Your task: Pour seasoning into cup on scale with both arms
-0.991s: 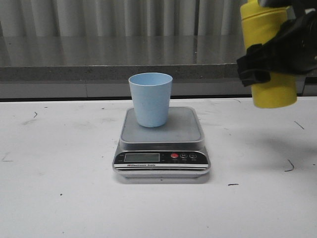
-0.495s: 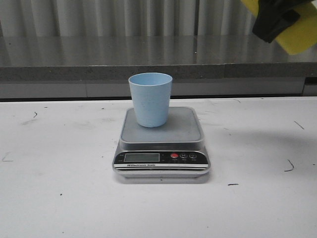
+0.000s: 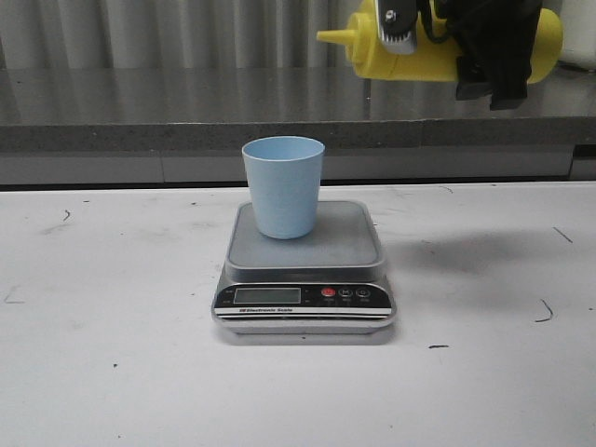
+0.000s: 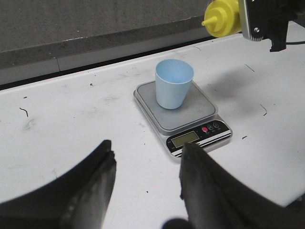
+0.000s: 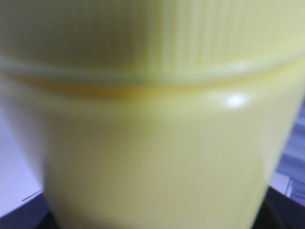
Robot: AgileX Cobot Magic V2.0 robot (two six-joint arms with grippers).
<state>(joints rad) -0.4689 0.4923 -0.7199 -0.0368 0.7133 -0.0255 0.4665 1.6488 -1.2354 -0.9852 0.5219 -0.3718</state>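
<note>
The right gripper (image 3: 489, 47) holds the yellow seasoning bottle (image 3: 410, 47) tight, lying on its side with the tip toward the cup (image 3: 282, 186). The cup sits on the scale (image 3: 304, 270), below the hand and off to its left. The left gripper (image 4: 145, 183) is open and empty, hanging near the scale. Pouring has not started. Next, I think the tip must go over the cup and point down.
</note>
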